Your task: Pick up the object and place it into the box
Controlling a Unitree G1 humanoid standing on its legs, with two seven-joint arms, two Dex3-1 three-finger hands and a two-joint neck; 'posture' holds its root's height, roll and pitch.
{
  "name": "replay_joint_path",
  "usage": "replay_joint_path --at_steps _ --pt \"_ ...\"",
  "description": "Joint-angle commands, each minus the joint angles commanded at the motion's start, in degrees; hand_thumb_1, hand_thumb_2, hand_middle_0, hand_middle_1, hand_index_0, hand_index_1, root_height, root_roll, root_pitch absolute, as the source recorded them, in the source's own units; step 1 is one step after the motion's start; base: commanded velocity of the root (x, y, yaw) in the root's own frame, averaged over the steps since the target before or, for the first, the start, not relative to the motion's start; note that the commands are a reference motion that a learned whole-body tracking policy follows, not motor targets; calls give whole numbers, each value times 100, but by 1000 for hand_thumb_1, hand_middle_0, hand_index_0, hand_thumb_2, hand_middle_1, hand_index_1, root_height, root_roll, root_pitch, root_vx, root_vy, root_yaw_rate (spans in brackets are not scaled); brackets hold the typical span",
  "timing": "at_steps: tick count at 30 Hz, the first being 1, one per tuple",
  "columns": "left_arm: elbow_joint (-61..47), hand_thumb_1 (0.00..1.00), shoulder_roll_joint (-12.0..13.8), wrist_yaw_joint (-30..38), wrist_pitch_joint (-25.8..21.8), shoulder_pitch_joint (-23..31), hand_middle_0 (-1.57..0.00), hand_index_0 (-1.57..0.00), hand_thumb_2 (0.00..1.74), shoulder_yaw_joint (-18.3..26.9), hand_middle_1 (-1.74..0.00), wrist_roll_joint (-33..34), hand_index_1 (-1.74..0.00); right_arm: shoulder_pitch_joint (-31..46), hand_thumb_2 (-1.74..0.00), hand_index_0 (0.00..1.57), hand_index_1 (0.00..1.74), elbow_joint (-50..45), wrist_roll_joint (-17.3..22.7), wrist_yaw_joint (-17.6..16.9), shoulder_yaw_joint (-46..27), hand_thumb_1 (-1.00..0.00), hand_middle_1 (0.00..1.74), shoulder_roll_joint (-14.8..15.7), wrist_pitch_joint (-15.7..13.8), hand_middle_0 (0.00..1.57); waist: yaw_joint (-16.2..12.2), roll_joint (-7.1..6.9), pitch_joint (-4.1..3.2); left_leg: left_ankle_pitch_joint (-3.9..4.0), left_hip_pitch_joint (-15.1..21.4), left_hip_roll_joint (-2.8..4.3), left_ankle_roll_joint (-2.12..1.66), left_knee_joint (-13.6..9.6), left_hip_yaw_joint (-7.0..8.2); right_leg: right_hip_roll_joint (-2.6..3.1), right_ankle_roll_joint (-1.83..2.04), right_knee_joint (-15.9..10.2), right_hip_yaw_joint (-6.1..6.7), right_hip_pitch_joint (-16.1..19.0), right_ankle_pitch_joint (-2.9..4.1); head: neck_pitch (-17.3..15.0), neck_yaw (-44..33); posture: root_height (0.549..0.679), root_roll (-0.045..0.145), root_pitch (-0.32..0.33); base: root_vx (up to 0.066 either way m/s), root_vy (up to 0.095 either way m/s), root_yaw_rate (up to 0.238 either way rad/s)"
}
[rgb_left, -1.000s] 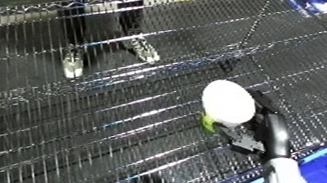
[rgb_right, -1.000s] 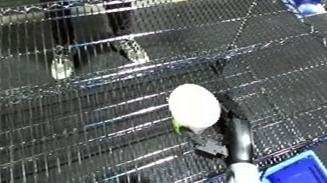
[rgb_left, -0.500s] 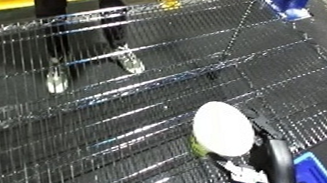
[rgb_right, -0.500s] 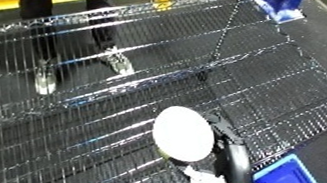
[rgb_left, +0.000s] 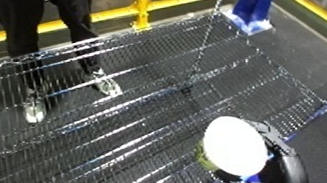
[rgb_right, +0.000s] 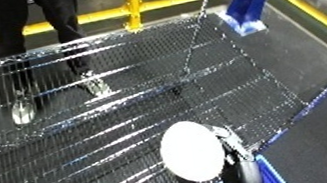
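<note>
White round object (rgb_left: 235, 147) lifted above wire shelf (rgb_left: 125, 99), gripped in curled right hand (rgb_left: 275, 159) near right edge. Pickup done; drop into bin remains, bin barely visible.

Below me a shiny wire shelf (rgb_left: 146, 127); its grid slopes across my view; nothing rests directly on it.

This looks like an industrial hall or robot test floor, not a home or shop. A shiny wire mesh shelf (rgb_left: 129, 129) of the warehouse kind fills the view, standing over a dark grey floor (rgb_right: 316, 50). A yellow safety rail (rgb_left: 123, 11) with a yellow post runs along the back, and a blue metal stand (rgb_right: 248, 3) rises beside it.
</note>
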Motion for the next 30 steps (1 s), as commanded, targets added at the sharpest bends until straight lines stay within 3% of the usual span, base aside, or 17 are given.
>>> replay_joint_path --at_steps 5,10,18,26,30 --pt "67 1000 -89 -30 -46 108 -1570 -1570 1740 28 -1740 -9 -1740 443 -1218 1099 1218 -27 58 23 -204 -700 1218 24 -46 1099 -170 18 -46 -2 396 84 -41 -191 111 -68 20 -282 94 359 64 -626 301 657 55 49 23 93 -172" --pt "188 1000 -200 -47 -209 206 -1570 -1570 1740 -29 -1740 -100 -1740 781 -1218 1099 1218 29 237 100 -391 -700 1218 -34 -67 1099 -367 148 -120 24 664 100 -76 -402 221 -103 32 -491 205 533 101 -1052 608 661 63 40 19 130 -186" --pt "375 1000 -374 -83 -458 303 -1570 -1570 1740 -78 -1740 -230 -1740 1358 -1218 1099 1218 207 610 152 -652 -700 1218 -40 -116 1099 -683 356 -169 107 942 100 -110 -728 425 -114 66 -671 346 616 119 -1285 958 663 73 42 -6 114 -166" --pt "562 1000 -427 -179 -532 255 -1570 -1570 1740 -94 -1740 -231 -1740 1735 -1218 1099 1218 870 1249 167 -941 -700 1218 -39 -277 1099 -887 400 -198 72 1078 123 -129 -787 546 -122 105 -798 404 678 167 -1202 1252 665 76 40 -16 34 -72" --pt "571 1000 -427 -153 -501 203 -1570 -1570 1740 -116 -1740 -210 -1740 1772 -870 785 870 1206 1555 196 -1011 -500 870 -61 -386 785 -930 426 -210 42 1100 107 -121 -760 565 -120 100 -805 413 695 171 -1173 1396 666 78 38 -5 12 -33"
